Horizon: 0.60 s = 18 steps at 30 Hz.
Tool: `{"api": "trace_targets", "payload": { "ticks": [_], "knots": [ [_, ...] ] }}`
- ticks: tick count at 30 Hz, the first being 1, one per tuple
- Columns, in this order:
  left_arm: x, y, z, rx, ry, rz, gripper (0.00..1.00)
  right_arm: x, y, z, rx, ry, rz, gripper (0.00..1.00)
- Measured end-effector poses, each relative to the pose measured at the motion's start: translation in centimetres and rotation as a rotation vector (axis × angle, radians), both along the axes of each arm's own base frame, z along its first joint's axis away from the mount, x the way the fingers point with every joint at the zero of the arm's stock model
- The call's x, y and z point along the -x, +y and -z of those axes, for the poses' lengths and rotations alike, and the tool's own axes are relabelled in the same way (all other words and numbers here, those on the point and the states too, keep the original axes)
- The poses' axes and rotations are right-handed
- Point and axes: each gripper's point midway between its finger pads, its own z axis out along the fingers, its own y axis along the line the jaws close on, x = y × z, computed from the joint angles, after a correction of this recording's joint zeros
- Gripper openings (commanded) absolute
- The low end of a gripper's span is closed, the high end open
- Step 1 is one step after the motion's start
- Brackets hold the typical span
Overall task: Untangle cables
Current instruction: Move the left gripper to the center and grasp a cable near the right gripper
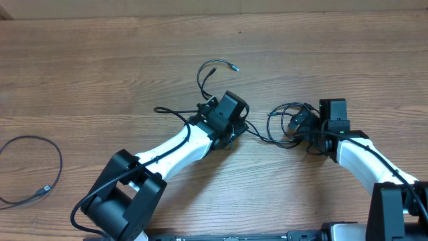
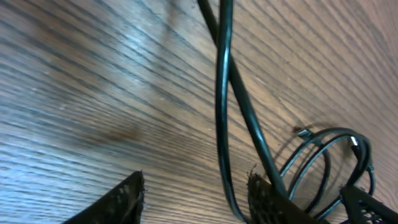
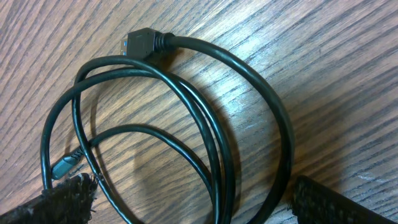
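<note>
Though the left gripper point(image 1: 234, 115) hangs low at the middle of the counter point(image 1: 100, 80), its 2 fingers point(image 2: 121, 199) stand spread, gripping nothing; a long cable point(image 1: 200, 79) runs between them, close to the right-hand pad, its plug tip point(image 1: 234, 67) lying toward the far edge. The right gripper point(image 1: 305, 124) is likewise released, fingers point(image 3: 339, 202) wide apart, straddling a small coil point(image 3: 285, 134) toward the right edge. 2 plug ends show on the coil in the right wrist view. 2 strands link coil to left gripper. A 3rd cable, a single loop point(image 1: 59, 161), lies alone by the left edge, well apart from both grippers. Count: 3 cables, 2 grippers.
</note>
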Motion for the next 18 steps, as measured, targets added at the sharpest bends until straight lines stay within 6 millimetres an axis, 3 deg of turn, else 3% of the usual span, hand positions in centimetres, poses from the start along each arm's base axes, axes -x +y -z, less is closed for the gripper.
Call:
{"api": "trace_targets", "payload": {
  "ticks": [6,8,9,12,17,18],
  "knots": [
    [0.7,-1.0,0.8,-0.033,-0.018,-0.014,0.37,0.0,0.0,0.0,0.0,-0.001,0.001,1.0],
    [1.0,-1.3,2.3,-0.047,0.004,-0.029,0.05,0.0,0.0,0.0,0.0,0.0,0.0,1.0],
    [1.2,-1.3,3.3,-0.057,0.022,-0.039,0.04,0.0,0.0,0.0,-0.001,0.0,0.0,1.0],
    [1.1,-1.4,3.6,-0.055,0.021,-0.045,0.04,0.0,0.0,0.0,0.0,0.0,0.0,1.0],
    [0.5,-0.2,3.3,-0.09,0.004,-0.01,0.04,0.0,0.0,0.0,0.0,0.0,0.0,1.0],
    [0.2,0.9,2.5,-0.107,-0.003,0.0,0.04,0.0,0.0,0.0,-0.001,0.0,0.0,1.0]
  ]
}}
